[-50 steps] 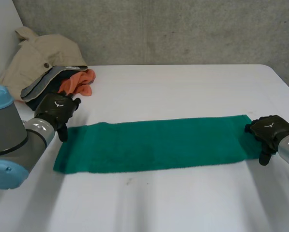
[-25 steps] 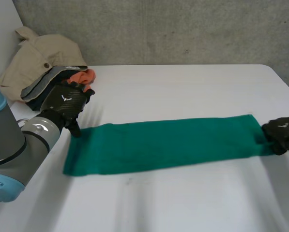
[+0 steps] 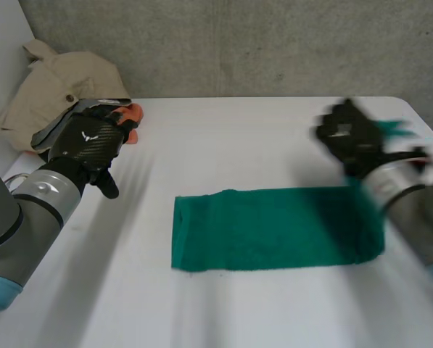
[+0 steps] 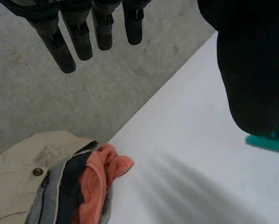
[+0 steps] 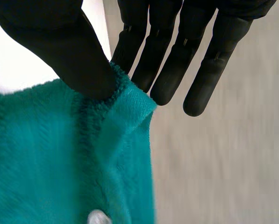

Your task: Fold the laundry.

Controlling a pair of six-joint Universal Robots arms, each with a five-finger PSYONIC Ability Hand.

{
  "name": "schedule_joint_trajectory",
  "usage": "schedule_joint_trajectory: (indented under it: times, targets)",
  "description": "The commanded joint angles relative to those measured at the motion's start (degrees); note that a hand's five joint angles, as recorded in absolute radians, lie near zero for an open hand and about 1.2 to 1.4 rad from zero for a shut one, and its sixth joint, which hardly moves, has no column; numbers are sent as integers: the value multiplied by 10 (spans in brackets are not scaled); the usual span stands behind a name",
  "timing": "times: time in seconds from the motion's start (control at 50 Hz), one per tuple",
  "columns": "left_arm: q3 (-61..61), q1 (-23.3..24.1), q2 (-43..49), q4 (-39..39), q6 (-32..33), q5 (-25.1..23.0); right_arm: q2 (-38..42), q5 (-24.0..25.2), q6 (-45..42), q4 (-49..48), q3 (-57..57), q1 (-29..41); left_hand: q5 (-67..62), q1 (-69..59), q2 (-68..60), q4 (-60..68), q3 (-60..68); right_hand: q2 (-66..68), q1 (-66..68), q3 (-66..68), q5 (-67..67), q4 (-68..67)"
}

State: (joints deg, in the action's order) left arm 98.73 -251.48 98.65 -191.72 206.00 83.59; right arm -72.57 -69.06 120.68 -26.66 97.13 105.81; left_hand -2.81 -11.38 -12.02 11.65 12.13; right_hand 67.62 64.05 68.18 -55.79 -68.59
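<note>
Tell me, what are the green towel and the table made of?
The towel looks like soft terry cloth, maybe cotton: its surface is fuzzy, with a thick hem. The table looks hard and smooth, matte white, perhaps plastic or coated board; I can't tell which.

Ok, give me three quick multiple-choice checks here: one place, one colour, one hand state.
1. Where is the laundry pile? A) by the left hand, at the table's far corner B) at the table's near edge C) mid-table
2. What colour is the towel? A) orange B) green C) beige
3. What is the right hand doing? A) lying flat on the table B) pinching the towel C) curled, holding nothing
Answers: 1 A, the head view shows it there; 2 B, plainly green; 3 B, its thumb and fingers clamp the cloth.
</note>
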Motion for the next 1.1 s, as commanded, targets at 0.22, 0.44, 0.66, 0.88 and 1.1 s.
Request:
schedule_joint_trajectory:
  times: [0.22, 0.44, 0.66, 0.88, 1.1]
  targets:
    - [-19, 56, 10, -2, -17, -1, 140, 8, -34, -29, 19, 259, 28, 14, 20, -16, -21, -476, -440, -481, 457, 485]
    - [-112, 165, 85, -2, -20, 3, -13, -93, 283, 44, 83, 140, 28, 14, 20, -16, -21, -576, -541, -582, 558, 586]
    - [-189, 246, 229, 6, -26, 26, 36, -98, 253, 157, 134, -10, 28, 14, 20, -16, -21, -410, -374, -416, 392, 420]
    - [-126, 199, 117, 7, -34, 88, -49, -148, 213, 2, 74, 75, 28, 14, 20, -16, -21, 124, 159, 118, -142, -114]
    - [-32, 137, 40, 1, -36, 83, 95, -51, 190, 20, 4, 284, 28, 14, 20, -16, -21, 124, 159, 118, -142, -114]
